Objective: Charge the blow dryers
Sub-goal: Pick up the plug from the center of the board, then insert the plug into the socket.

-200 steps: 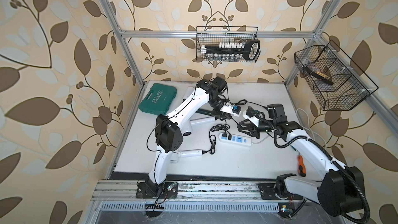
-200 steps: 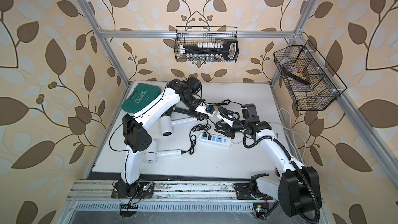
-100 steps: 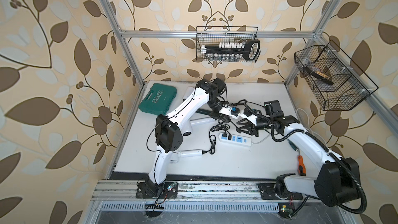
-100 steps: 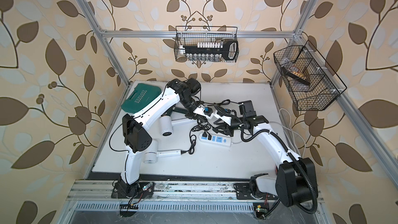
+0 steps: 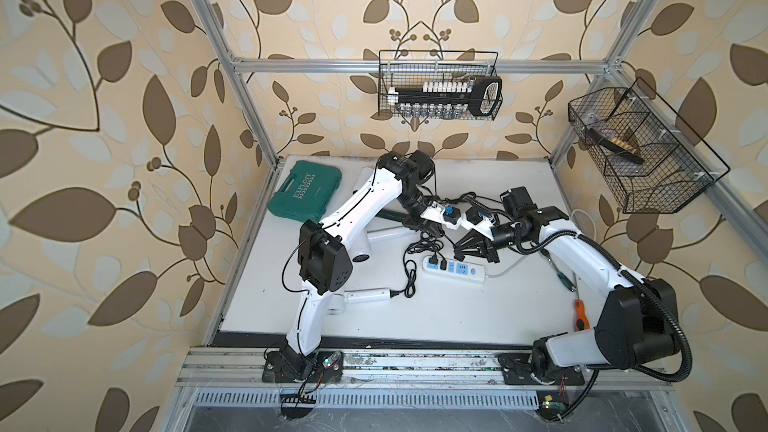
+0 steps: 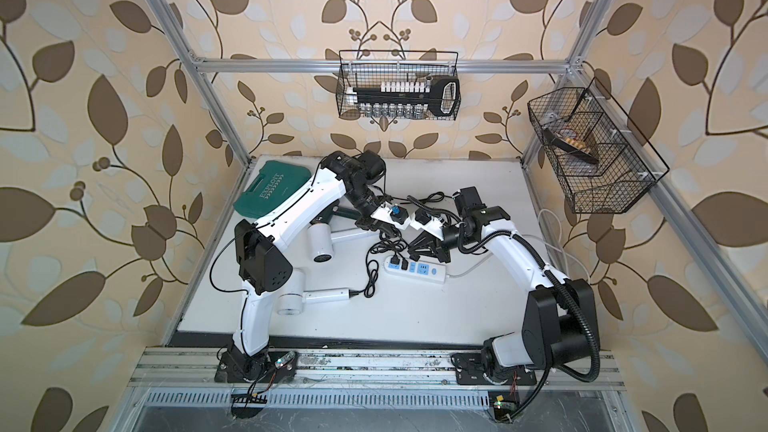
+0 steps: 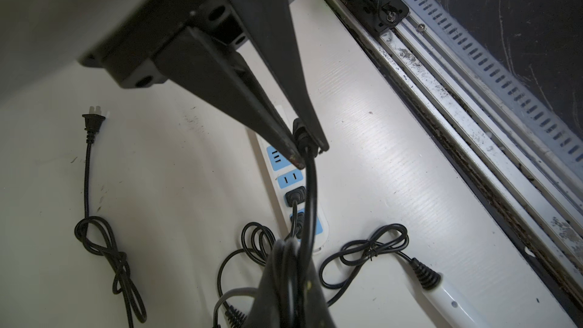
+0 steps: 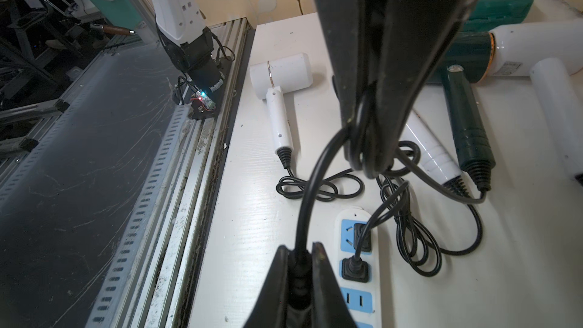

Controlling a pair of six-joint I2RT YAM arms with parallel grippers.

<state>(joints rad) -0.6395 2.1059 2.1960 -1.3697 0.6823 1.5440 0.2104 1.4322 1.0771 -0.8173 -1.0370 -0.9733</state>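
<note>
Left wrist shows my right fingers clamped on the stiff plug (image 7: 299, 134); left fingers pinch the limp, light cord (image 8: 302, 212).

Robot test cell, probably a lab: aluminium-profile frame (image 5: 415, 65), wallpapered panels (image 5: 104, 76), wire basket (image 5: 436, 52), white tabletop (image 5: 478, 309).

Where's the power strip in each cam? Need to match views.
Top view: power strip mid-table, picture centre.
Top view: power strip, same spot.
Left wrist: power strip just beyond the left claw tips.
Right wrist: power strip on the table beside the right claw.
Shared landmark: two black plugs in its end sockets.
</note>
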